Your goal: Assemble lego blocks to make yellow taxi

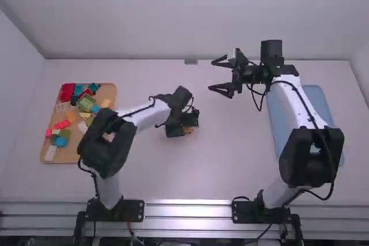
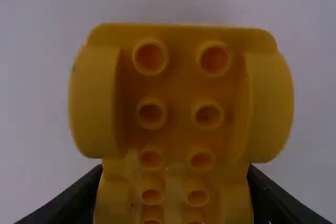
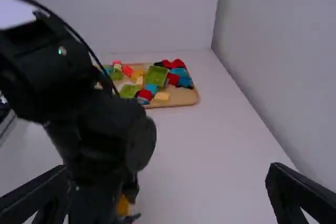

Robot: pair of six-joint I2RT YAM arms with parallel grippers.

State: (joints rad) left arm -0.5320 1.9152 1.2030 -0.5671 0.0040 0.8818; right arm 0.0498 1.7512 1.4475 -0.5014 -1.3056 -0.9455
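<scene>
Apparently the build is barely begun: the left tool (image 2: 176, 183) grips a yellow base (image 2: 179, 90) well inside the tabletop's (image 1: 230, 159) near edge, the right tool (image 1: 221, 74) gapes empty farther out, and blocks (image 1: 86, 103) on the left-edge tray (image 1: 107, 92) remain unused.

Your white-linked, black-jointed left arm (image 1: 151, 114) bends toward the middle, its black two-finger gripper (image 1: 187, 127) angled downward, gripping. Your matching right arm (image 1: 295, 103) stretches forward, its black two-finger gripper (image 1: 218, 75) spread wide, pointing leftward.

Got 1 L claw (image 1: 184, 127), 1 R claw (image 1: 213, 75), 1 yel. base (image 2: 178, 90), 1 wood tray (image 1: 108, 92), 1 blue tray (image 1: 315, 99).
</scene>
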